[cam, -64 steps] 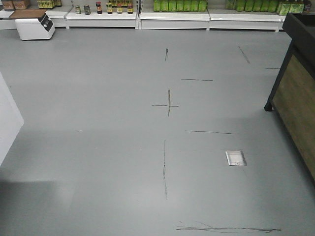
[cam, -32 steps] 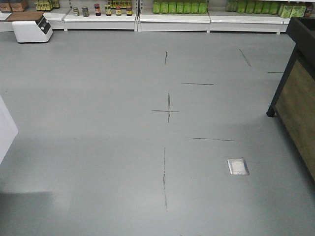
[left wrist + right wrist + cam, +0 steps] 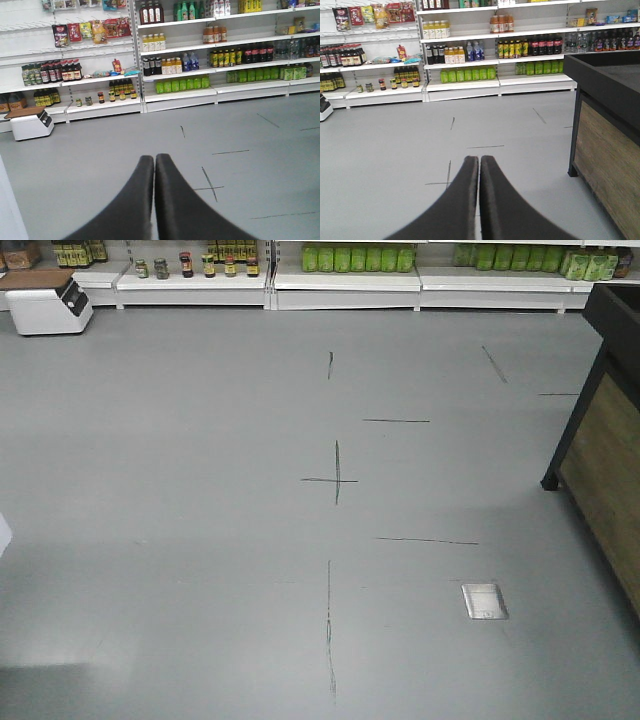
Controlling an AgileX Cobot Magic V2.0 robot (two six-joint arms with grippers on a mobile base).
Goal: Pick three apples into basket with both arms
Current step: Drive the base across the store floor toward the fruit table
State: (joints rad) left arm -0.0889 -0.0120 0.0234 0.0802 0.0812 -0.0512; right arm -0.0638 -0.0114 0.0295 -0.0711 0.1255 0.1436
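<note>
No apples and no basket show in any view. My left gripper (image 3: 154, 158) is shut, its two black fingers pressed together with nothing between them, held above bare grey floor. My right gripper (image 3: 479, 160) is likewise shut and empty, pointing over the floor toward the shelves. Neither arm appears in the front view.
Grey floor (image 3: 200, 490) with thin black marks and a cross (image 3: 335, 478) stretches ahead. White store shelves (image 3: 345, 280) with bottles and jars line the far wall. A dark wood-panelled counter (image 3: 610, 430) stands at the right, a white box unit (image 3: 45, 302) far left, a metal floor plate (image 3: 484, 600).
The front view has shifted: the floor marks and metal plate slid down the frame, the shelves dropped lower, and the white edge at the left has nearly left the frame.
</note>
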